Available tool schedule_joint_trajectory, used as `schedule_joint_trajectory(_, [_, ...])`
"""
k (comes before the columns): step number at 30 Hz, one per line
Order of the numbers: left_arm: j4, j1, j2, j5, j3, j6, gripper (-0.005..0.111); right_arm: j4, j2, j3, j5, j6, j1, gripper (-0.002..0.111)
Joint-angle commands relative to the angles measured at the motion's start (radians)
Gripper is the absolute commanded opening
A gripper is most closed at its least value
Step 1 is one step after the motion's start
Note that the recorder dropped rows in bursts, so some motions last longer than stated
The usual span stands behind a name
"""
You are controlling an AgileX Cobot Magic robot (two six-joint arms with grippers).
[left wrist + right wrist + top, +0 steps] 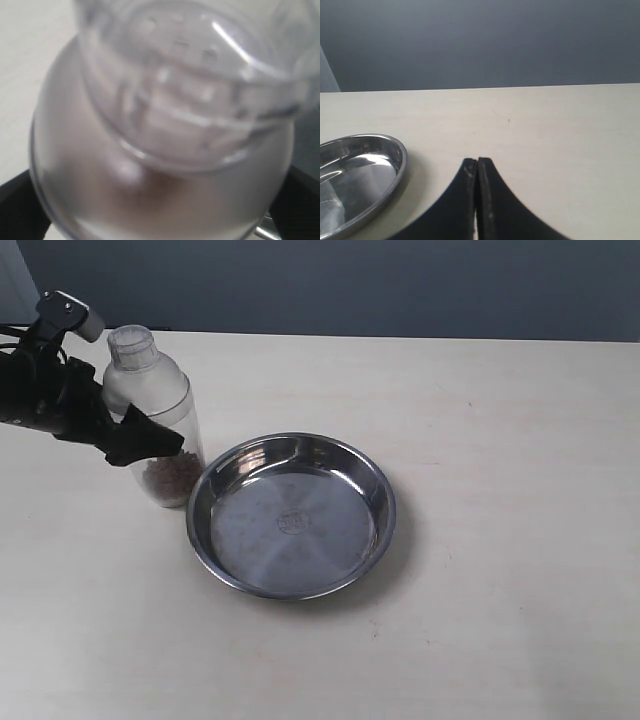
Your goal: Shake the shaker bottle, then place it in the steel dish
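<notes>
The shaker bottle [150, 405] stands upright on the table just left of the steel dish [378, 540], with brown granules [172, 476] at its bottom. My left gripper [160, 432] reaches in from the left at the bottle's mid-height and is open, with one jaw on each side of the body. In the left wrist view the blurred bottle [160, 125] fills the frame, between the black fingers [20, 205] of my left gripper [160, 215]. My right gripper [477, 162] is shut and empty over bare table, beside the steel dish [400, 165].
The steel dish holds nothing. The pale tabletop [500, 420] stretches to the right of and in front of the dish. A dark blue wall [350, 285] runs behind the table's far edge.
</notes>
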Motion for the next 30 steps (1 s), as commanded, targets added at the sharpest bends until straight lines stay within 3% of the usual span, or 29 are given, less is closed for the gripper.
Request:
schedule_joint_trajectory(1, [-0.020, 0.000, -0.010, 0.017, -0.001, -0.055, 0.103, 0.000, -0.004, 0.001, -0.011, 0.000, -0.004, -0.001])
schedule_joint_trajectory(9, [-0.085, 0.000, -0.008, -0.023, -0.001, -0.058, 0.103, 0.000, -0.004, 0.001, -0.011, 0.000, -0.004, -0.001])
schedule_joint_trajectory(22, [-0.280, 0.000, -0.008, -0.014, -0.001, 0.181, 0.103, 0.000, -0.004, 0.001, -0.013, 0.000, -0.004, -0.001])
schedule_joint_trajectory(30, [-0.292, 0.000, 0.039, 0.003, -0.001, 0.186, 0.103, 0.000, -0.004, 0.001, -0.013, 0.000, -0.004, -0.001])
